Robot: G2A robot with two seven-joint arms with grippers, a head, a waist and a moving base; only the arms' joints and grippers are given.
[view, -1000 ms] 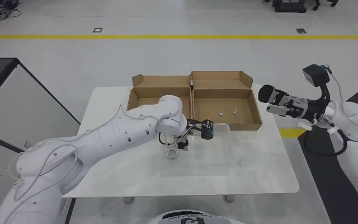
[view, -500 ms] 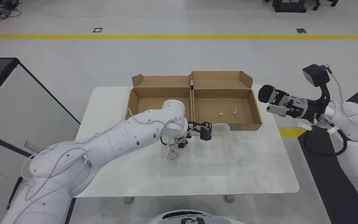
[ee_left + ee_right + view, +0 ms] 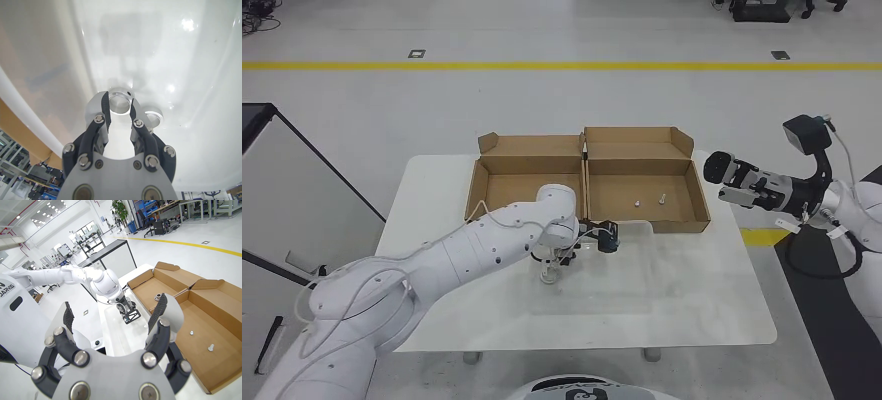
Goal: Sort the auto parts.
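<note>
A round metal flanged part [image 3: 119, 103] stands in a clear tray on the white table [image 3: 672, 290], just in front of the two cardboard boxes. My left gripper [image 3: 118, 102] points down over it, and its black pads sit against both sides of the part's collar. A second metal disc [image 3: 153, 116] lies right beside it. From above, these parts [image 3: 550, 272] show under the left wrist. My right gripper [image 3: 115, 302] hangs open in the air off the table's right end [image 3: 724, 183], holding nothing.
The left cardboard box [image 3: 504, 186] holds one flanged part [image 3: 158, 296]. The right cardboard box [image 3: 682, 190] holds two small bolts [image 3: 638, 201] [image 3: 663, 197]. The table's front and right areas are bare.
The left arm has settled lower over the parts. The right arm has not moved.
</note>
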